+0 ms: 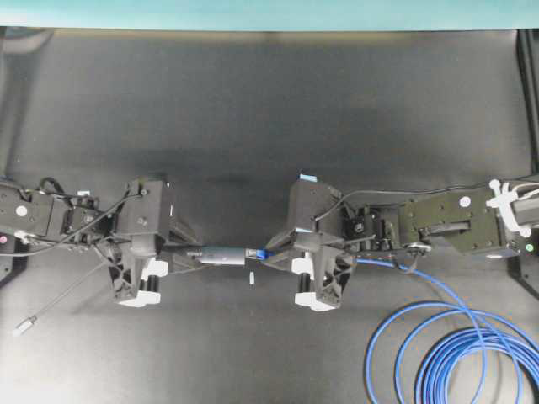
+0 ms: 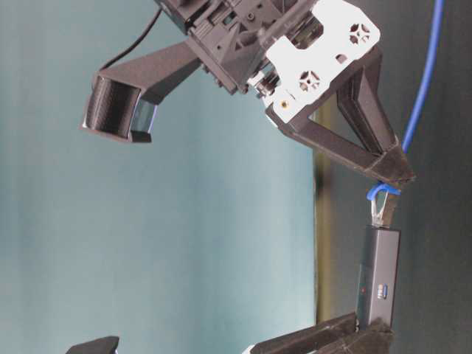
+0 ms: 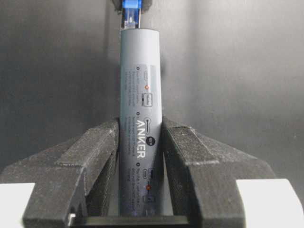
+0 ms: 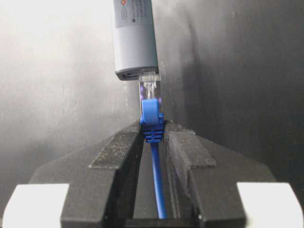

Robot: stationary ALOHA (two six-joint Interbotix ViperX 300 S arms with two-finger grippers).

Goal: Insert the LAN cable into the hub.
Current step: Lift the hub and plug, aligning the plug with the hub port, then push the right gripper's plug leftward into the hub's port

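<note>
— While both arms meet mid-table, what goes into what?
— One socket counts as the only container: the port at the end of the hub (image 4: 135,40). The clear plug (image 4: 150,87) sits at its mouth, slightly off to one side; I cannot tell whether its tip has entered.

— Count things for me.
— One hub, one LAN cable (image 1: 455,349), two grippers, one small white scrap (image 1: 251,277) on the mat beneath them, one silver plug (image 1: 25,324) on a thin grey lead at the left.

— And the grips?
— The left gripper (image 3: 141,156) is clamped on the hub's near end, rough black fingers pressing both flanks. The right gripper (image 4: 153,135) is pinched on the cable's ribbed blue boot, the plug jutting beyond the fingertips.

— Shapes, surfaces?
— The hub is a slim, matte grey metallic bar with rounded edges and white "ANKER" print, held off the table. The cable is glossy, bright blue, coiled in several loops at the lower right on the black mat (image 1: 253,101).
</note>
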